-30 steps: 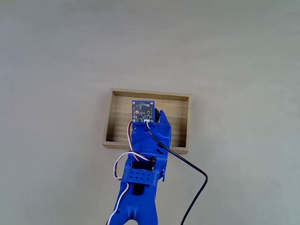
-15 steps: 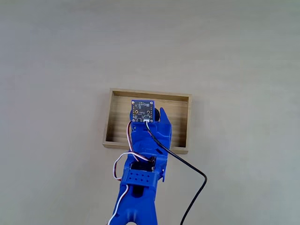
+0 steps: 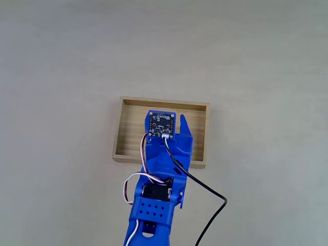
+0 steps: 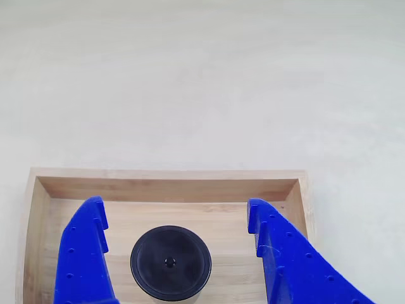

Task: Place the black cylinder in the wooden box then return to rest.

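Note:
The black cylinder (image 4: 170,262) stands upright on the floor of the wooden box (image 4: 168,189), near its middle. My blue gripper (image 4: 177,209) is open, one finger on each side of the cylinder and clear of it. In the fixed view the gripper (image 3: 173,125) hangs over the wooden box (image 3: 130,133), with the blue arm and its camera board (image 3: 161,124) covering the box's middle. One fingertip (image 3: 182,122) sticks out to the right of the board.
A black cable (image 3: 205,192) runs from the camera board down to the lower right across the pale table (image 3: 61,77). Open tabletop surrounds the box on all sides.
The jaws have opened, the right finger swinging outward, and the cylinder has been let go. The arm has drawn back slightly toward the bottom of the fixed view.

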Robot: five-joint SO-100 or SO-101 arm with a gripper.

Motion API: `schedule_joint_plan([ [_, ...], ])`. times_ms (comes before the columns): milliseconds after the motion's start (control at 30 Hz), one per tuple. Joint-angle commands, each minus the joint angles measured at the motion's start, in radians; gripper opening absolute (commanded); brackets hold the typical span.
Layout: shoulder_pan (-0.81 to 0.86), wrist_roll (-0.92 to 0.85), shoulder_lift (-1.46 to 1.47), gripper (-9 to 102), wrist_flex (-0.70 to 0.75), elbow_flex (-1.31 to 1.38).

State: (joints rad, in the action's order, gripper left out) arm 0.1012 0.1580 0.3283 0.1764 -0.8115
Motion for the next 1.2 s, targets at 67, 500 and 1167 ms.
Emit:
schedule_joint_plan([
  [67,0.04,-0.031,0.155,28,0.034,0.067],
  [500,0.089,-0.149,0.371,13,0.299,0.083],
  [1167,-0.083,-0.225,1.224,0,0.857,-0.376],
])
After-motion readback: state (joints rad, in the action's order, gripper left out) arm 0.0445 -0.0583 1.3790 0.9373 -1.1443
